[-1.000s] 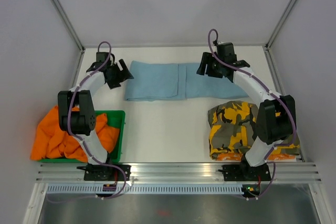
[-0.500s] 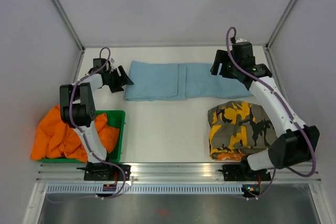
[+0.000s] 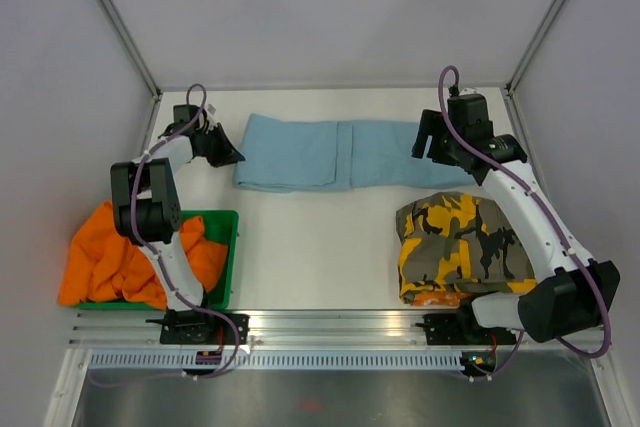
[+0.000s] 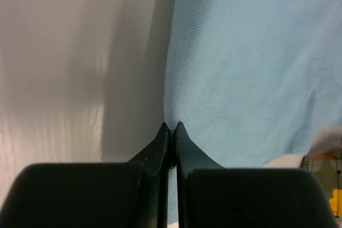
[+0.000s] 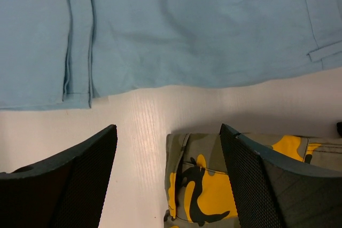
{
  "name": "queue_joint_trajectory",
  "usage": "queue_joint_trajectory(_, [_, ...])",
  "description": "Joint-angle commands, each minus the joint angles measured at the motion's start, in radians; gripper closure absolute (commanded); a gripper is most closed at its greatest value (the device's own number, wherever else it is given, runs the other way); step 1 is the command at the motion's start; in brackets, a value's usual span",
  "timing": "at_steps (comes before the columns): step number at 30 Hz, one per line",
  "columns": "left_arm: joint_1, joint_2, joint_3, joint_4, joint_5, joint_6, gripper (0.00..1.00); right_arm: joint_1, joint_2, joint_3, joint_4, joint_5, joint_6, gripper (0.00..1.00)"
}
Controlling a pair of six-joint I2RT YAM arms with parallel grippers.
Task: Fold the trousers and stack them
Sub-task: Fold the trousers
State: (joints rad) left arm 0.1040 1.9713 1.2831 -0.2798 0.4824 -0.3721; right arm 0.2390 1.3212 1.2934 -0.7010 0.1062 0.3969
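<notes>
Where the light blue trousers [image 3: 340,152] lie folded lengthwise across the far part of the table [image 3: 310,247], flat and stretched from left to right, my left gripper [image 4: 172,126] sits at their left end. Its two fingers are pressed tight together, and their tips meet the very edge of the blue cloth. Whether a bit of that hem is pinched between them I cannot tell. My right gripper [image 5: 167,129] hangs over the right end of the same pair, its fingers spread wide with nothing between them. Below it I see the near edge of the blue cloth, a strip of bare table, and the far edge of the camouflage trousers [image 3: 462,247]. That yellow, grey and black pair lies folded in a block at the right front of the table, near the blue pair but not touching it. At the left front stands a green bin [image 3: 228,222], with an orange garment [image 3: 105,262] heaped in it and spilling over its left side.
</notes>
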Motion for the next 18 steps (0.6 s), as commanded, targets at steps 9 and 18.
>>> queue_joint_trajectory(9, [0.148,-0.241,0.338,-0.24,-0.166,0.213,0.98,-0.003,0.039,-0.048,0.089,-0.092,0.054,0.15])
queue_joint_trajectory(18, [0.129,-0.34,0.545,-0.338,-0.14,0.167,0.98,-0.007,0.156,-0.08,0.199,-0.131,0.091,0.14])
